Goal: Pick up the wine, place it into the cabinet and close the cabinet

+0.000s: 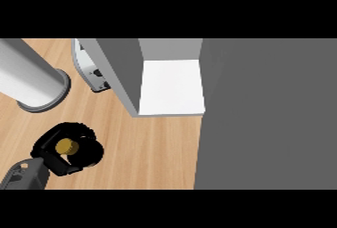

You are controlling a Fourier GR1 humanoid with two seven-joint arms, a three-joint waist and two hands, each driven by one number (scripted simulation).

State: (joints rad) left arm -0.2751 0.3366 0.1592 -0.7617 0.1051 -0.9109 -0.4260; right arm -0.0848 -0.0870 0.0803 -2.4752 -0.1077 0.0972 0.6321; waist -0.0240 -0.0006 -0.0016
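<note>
The wine bottle (pixel 66 146) shows from above as a dark round body with a gold cap, standing at the lower left of the wooden counter. My left hand (pixel 55 161) is curled round it, black fingers wrapping its sides and hiding most of the glass. The grey forearm comes in from the lower left corner. The cabinet (pixel 125 75) stands at the top centre, open, with its white inner floor (pixel 171 87) showing. The bottle is left of and nearer than that opening, with bare counter between them. My right hand is not visible.
A broad dark grey panel (pixel 266 116) fills the right side, next to the cabinet's opening. A tall grey cylinder on a round base (pixel 33 80) stands at the upper left. A small grey and white fitting (pixel 92 69) sits beside the cabinet's left wall. Wooden counter (pixel 151 151) lies in front.
</note>
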